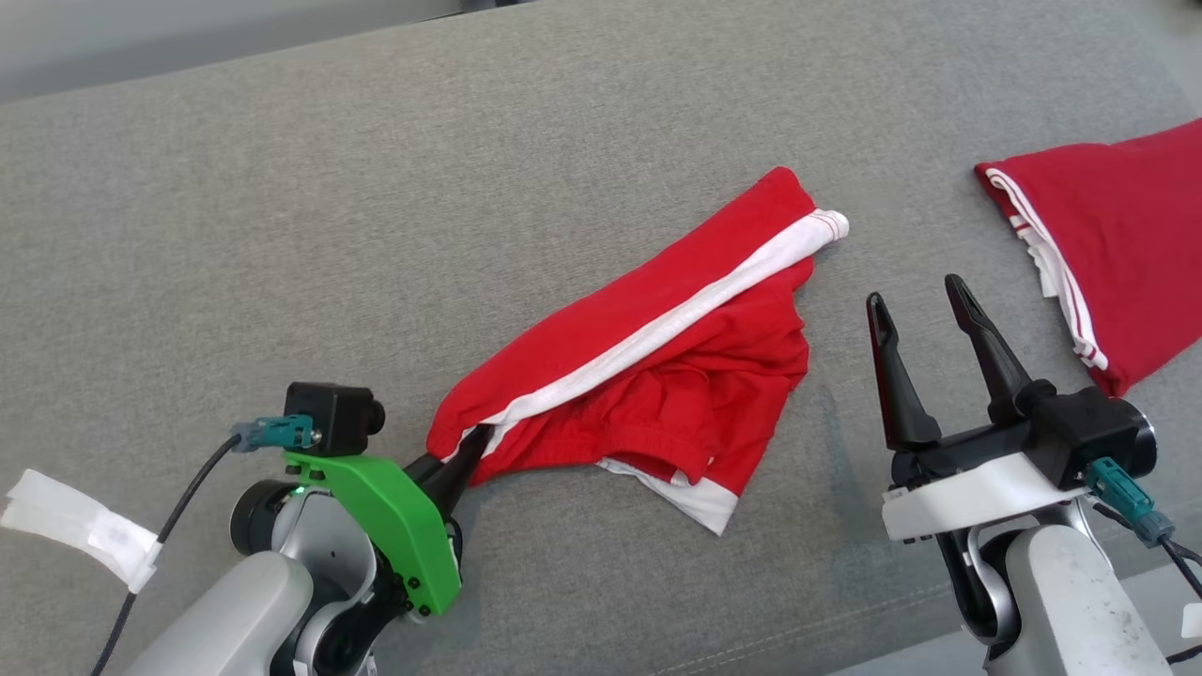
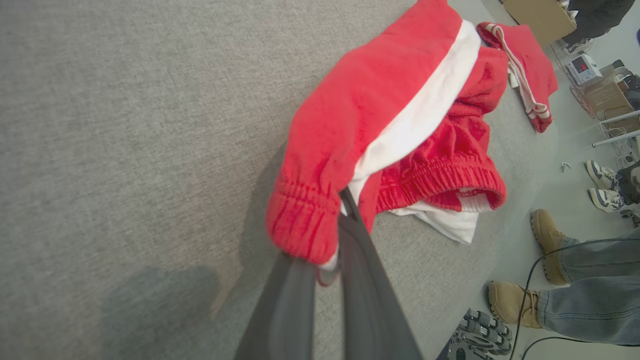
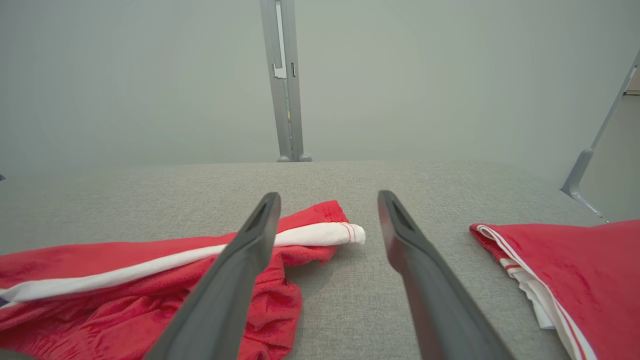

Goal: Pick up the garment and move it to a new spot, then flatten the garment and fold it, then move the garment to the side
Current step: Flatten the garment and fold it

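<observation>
Pinching the waistband of the crumpled red, white-striped cloth shorts (image 1: 657, 376) mid grey fabric desk (image 1: 376, 188) with the left end effector (image 1: 465, 455), right end effector (image 1: 916, 296) splayed empty alongside, flattening and folding apparently yet to do.

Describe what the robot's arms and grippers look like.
Both arms are pale grey with long dark fingers. The left gripper has a green bracket, a black camera and a teal plug on a black cable. The right gripper has a white bracket and another teal plug.

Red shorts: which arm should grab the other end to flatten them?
Probably right. The right gripper is open beside the red shorts, near their free end; the left gripper is shut on them.
</observation>
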